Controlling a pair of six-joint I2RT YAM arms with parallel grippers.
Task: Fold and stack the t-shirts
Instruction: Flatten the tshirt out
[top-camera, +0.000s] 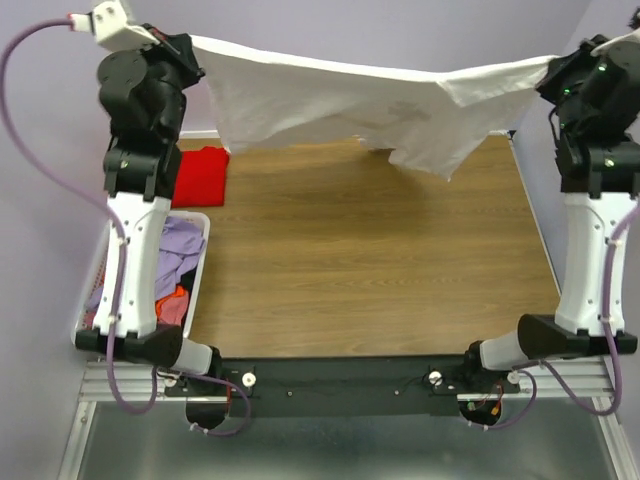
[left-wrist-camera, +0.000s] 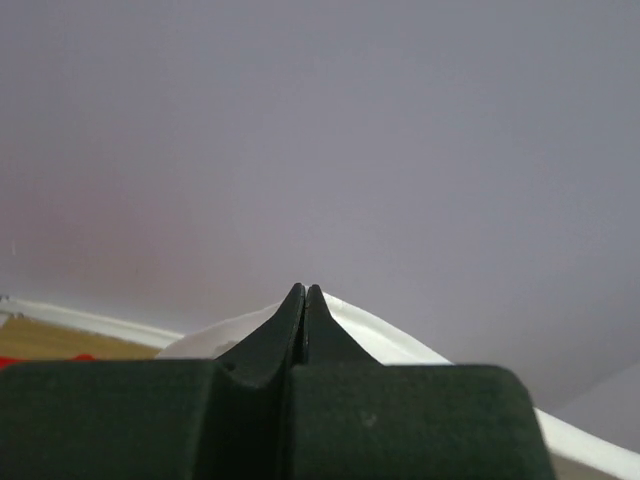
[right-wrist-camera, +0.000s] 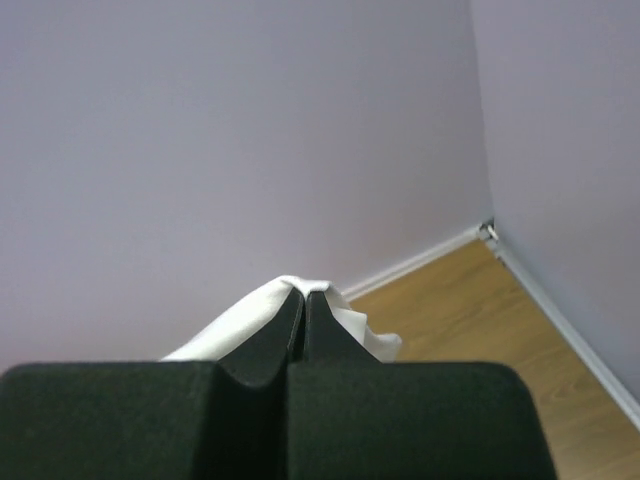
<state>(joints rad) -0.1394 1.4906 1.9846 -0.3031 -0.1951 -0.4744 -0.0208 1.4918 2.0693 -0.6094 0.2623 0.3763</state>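
Observation:
The large white t-shirt (top-camera: 350, 105) hangs stretched in the air across the far side of the table, held at both upper corners. My left gripper (top-camera: 188, 45) is shut on its left corner; white cloth (left-wrist-camera: 390, 340) shows behind the closed fingers in the left wrist view. My right gripper (top-camera: 553, 68) is shut on its right corner; the cloth (right-wrist-camera: 345, 320) drapes over the fingertips in the right wrist view. The shirt's lower edge sags lowest at the right of centre, above the table. The red t-shirt (top-camera: 202, 176) lies folded at the table's far left, partly hidden by my left arm.
A white slatted laundry basket (top-camera: 196, 262) stands at the table's left edge, holding purple, orange and other clothes. The wooden table (top-camera: 370, 270) stretches between the arms. Lilac walls close in at the back and right, with a corner (right-wrist-camera: 486, 230) near my right gripper.

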